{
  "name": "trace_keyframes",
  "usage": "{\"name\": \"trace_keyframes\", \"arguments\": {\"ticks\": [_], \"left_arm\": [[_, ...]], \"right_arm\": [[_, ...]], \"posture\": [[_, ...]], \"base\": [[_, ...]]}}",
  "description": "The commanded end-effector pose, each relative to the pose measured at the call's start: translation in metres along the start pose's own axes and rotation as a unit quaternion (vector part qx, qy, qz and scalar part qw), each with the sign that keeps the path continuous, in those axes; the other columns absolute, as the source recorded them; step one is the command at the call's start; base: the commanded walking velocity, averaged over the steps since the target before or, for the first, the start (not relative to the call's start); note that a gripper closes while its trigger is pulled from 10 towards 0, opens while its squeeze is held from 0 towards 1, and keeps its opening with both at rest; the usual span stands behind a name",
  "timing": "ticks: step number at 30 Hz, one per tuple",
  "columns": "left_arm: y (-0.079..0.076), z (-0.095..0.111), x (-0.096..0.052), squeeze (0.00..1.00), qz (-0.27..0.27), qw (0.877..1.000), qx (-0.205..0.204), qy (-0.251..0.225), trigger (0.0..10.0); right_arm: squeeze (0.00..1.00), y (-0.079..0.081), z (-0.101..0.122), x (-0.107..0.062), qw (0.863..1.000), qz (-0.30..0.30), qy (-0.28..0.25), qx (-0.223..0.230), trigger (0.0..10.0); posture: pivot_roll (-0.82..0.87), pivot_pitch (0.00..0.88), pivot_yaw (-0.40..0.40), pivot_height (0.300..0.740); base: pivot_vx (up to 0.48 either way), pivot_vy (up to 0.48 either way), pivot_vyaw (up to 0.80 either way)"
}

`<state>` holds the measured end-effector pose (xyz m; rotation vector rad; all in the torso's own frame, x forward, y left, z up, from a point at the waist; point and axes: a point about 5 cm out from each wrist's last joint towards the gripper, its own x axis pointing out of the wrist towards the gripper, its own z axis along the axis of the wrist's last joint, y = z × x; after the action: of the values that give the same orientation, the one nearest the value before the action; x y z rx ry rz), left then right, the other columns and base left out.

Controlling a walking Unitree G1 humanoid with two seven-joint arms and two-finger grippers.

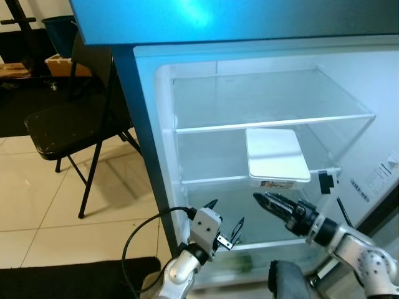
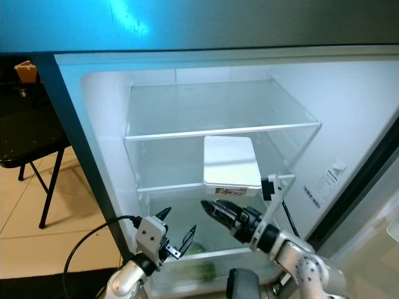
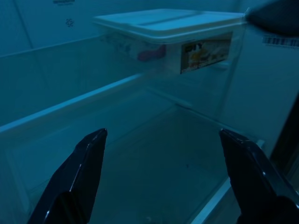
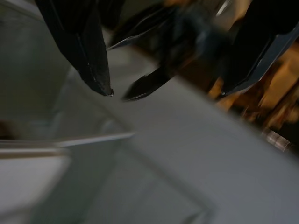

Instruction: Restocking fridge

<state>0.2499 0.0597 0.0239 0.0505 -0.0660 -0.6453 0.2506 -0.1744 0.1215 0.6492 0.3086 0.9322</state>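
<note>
The fridge stands open in front of me. A white lidded container with a label on its front sits at the right end of the middle glass shelf. My left gripper is open and empty in front of the lower compartment, left of the container. My right gripper points left just below the container's front edge. Its fingers stand apart with nothing between them, so it is open.
The upper glass shelf is bare. Something green lies low in the bottom compartment. A black folding chair stands on the tiled floor to the left, with a dark mat at my feet. The fridge's inner wall is at the right.
</note>
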Motion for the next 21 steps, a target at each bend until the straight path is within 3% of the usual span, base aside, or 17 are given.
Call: {"name": "trace_keyframes", "arguments": {"ticks": [1, 6, 9, 10, 12, 13, 15, 16, 19, 21], "left_arm": [[-0.009, -0.001, 0.002, 0.0, -0.002, 1.0, -0.012, -0.001, 10.0], [-0.009, 0.0, 0.002, 0.0, -0.002, 1.0, -0.012, -0.001, 10.0], [-0.009, 0.0, 0.002, 0.0, -0.002, 1.0, -0.012, -0.004, 10.0], [-0.009, 0.0, 0.002, 0.0, -0.002, 1.0, -0.012, -0.004, 10.0], [-0.008, 0.001, 0.002, 0.0, 0.002, 1.0, -0.01, -0.005, 10.0], [-0.008, 0.001, 0.002, 0.0, 0.002, 1.0, -0.01, -0.005, 10.0], [-0.007, 0.001, 0.001, 0.0, 0.005, 1.0, -0.009, -0.006, 10.0], [-0.007, 0.001, 0.001, 0.0, 0.005, 1.0, -0.009, -0.006, 10.0], [-0.005, 0.001, 0.0, 0.0, 0.01, 1.0, -0.007, -0.008, 10.0], [-0.005, 0.001, 0.0, 0.0, 0.012, 1.0, -0.006, -0.009, 10.0]], "right_arm": [[0.0, 0.009, 0.001, -0.001, 1.0, 0.028, 0.01, -0.006, 10.0], [0.0, 0.016, 0.005, -0.005, 0.997, 0.039, 0.036, -0.051, 10.0], [0.0, 0.006, 0.012, 0.002, 0.985, -0.027, 0.058, -0.161, 10.0], [0.0, 0.006, 0.012, 0.002, 0.985, -0.027, 0.058, -0.161, 10.0], [0.0, 0.002, 0.018, 0.009, 0.969, -0.064, 0.071, -0.229, 10.0], [0.0, 0.002, 0.018, 0.009, 0.969, -0.064, 0.071, -0.229, 10.0], [0.0, -0.001, 0.035, 0.019, 0.945, -0.106, 0.056, -0.305, 10.0], [0.0, -0.001, 0.035, 0.019, 0.945, -0.106, 0.056, -0.305, 10.0], [0.0, 0.005, 0.054, 0.024, 0.911, -0.128, 0.054, -0.388, 10.0], [0.0, 0.008, 0.057, 0.025, 0.904, -0.124, 0.057, -0.404, 10.0]], "posture": [[-0.04, 0.0, -0.022, 0.43], [-0.04, 0.0, -0.023, 0.43], [-0.04, 0.0, -0.021, 0.43], [-0.04, 0.0, -0.021, 0.43], [-0.04, 0.0, -0.021, 0.43], [-0.04, 0.0, -0.021, 0.43], [-0.04, 0.0, -0.023, 0.43], [-0.04, 0.0, -0.023, 0.43], [-0.04, 0.0, -0.021, 0.43], [-0.04, 0.0, -0.022, 0.43]], "base": [[0.0, 0.0, 0.0], [0.0, 0.0, 0.0], [0.0, 0.0, 0.0], [0.0, 0.0, 0.0], [0.0, 0.0, 0.0], [0.0, 0.0, 0.0], [0.0, 0.0, 0.0], [0.0, 0.0, 0.0], [0.0, 0.0, 0.0], [0.0, 0.0, 0.0]]}}
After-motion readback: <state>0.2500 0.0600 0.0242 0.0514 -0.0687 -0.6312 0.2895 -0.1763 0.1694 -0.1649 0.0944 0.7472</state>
